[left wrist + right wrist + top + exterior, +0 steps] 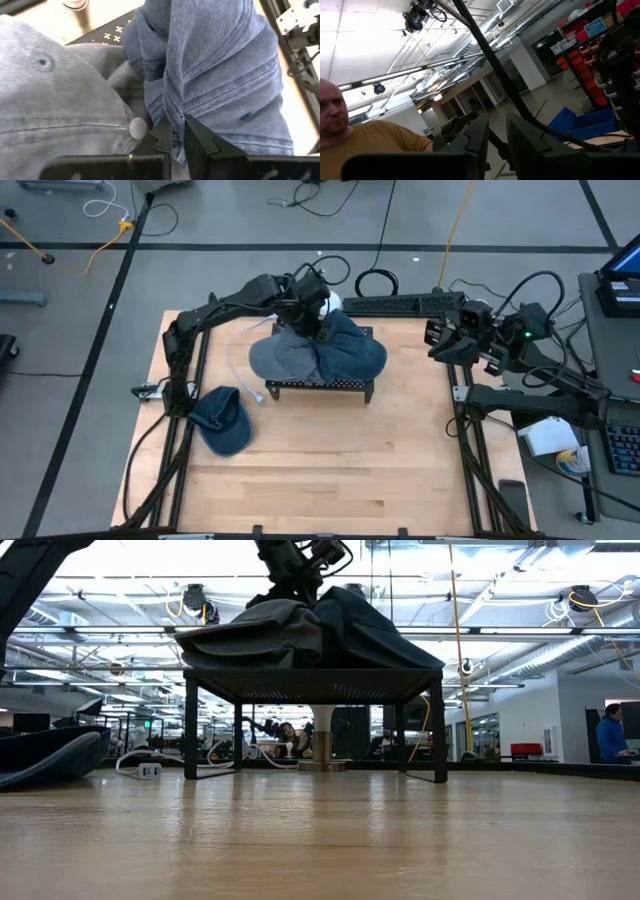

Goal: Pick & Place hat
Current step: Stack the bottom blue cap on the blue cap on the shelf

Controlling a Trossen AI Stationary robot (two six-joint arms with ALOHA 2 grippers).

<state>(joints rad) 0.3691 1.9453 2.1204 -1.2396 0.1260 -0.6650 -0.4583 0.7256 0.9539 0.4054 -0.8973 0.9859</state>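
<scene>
From above, the wooden table (330,460) carries a small black perforated stand (320,386), and two hats are heaped on it: a grey hat (282,358) and a dark blue hat (352,350) bunched in soft folds. A third hat (222,420), also dark blue, lies flat on the wood near the left frame posts, well apart from the stand. The left hand (310,315) is down on the heap, reaching in from the left arm. The right hand (440,340) waits at the table's right edge, clear of everything.

At table level, the stand (315,680) shows as a flat black top on thin straight legs, with the two hats draped over it, the grey one (255,640) sagging left, the blue one (370,630) peaked to the right. The third hat's curved brim (50,755) sits at far left.

Left wrist now: ribbed grey cloth (55,100) with an eyelet and top button beside washed, stitched blue fabric (220,75). The left hand (179,137) is pinched closed on a fold of the blue hat.

Right wrist: the right hand (497,135) points roughly level out across the room, fingers nearly together, gripping nothing; a person (360,135) shows beyond it.
</scene>
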